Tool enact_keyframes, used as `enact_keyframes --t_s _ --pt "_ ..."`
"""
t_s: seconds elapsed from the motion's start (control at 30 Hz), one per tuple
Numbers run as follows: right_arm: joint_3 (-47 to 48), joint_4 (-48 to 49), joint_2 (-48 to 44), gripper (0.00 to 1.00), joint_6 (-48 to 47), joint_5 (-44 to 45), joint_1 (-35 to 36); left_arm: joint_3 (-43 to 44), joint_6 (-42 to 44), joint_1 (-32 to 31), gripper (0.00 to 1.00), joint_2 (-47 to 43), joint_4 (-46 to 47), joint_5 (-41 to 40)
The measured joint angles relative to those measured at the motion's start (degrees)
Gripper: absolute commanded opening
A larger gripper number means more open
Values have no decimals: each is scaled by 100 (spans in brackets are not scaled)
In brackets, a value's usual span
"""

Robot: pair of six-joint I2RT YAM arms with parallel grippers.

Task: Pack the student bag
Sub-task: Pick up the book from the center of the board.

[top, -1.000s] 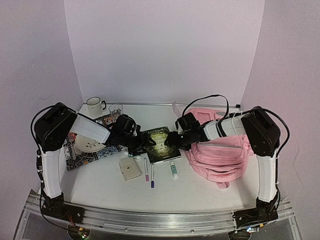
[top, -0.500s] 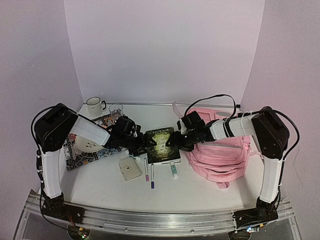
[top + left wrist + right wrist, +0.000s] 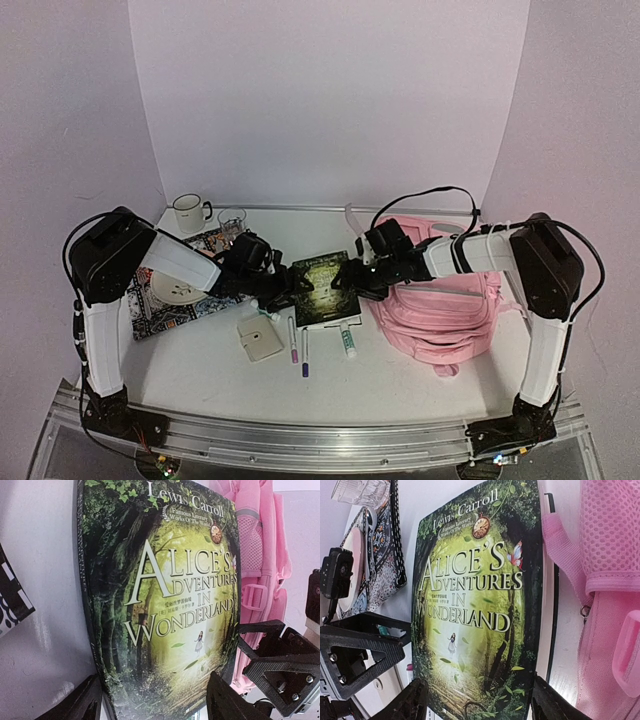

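The student bag [image 3: 440,312] lies flat at the right, pink, with mesh and straps showing in the wrist views [image 3: 255,555] [image 3: 615,575]. To its left lies a green book [image 3: 326,290], "Alice's Adventures in Wonderland" [image 3: 170,605] [image 3: 475,605]. My left gripper [image 3: 291,291] [image 3: 155,702] is low at the book's left near corner, jaws wide apart either side of its near end. My right gripper [image 3: 351,282] [image 3: 475,705] is at the book's right side, also spread across it. Both are open. I cannot tell whether the fingers touch the book.
A patterned mat [image 3: 150,305] with a plate [image 3: 178,288] lies at the left, a mug [image 3: 188,212] and a glass [image 3: 232,217] behind it. A beige case [image 3: 261,338], two pens [image 3: 293,340] [image 3: 305,352] and a glue stick [image 3: 347,340] lie in front of the book. The dark edge of its back cover shows beside it.
My right arm has swung outward and its gripper has edged slightly right, over the book's right side. The book has turned slightly. The left gripper has hardly moved.
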Motion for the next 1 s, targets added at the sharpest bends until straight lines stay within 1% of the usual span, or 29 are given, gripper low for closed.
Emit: enact_keyframes --t_s 0.53,1.0 --pt "-28 -36 0 71 -12 -29 0 -2 141 -10 73 0 -7 -23" --pt "-28 -87 -2 69 -29 -97 -11 1 254 -5 73 0 -22 -118"
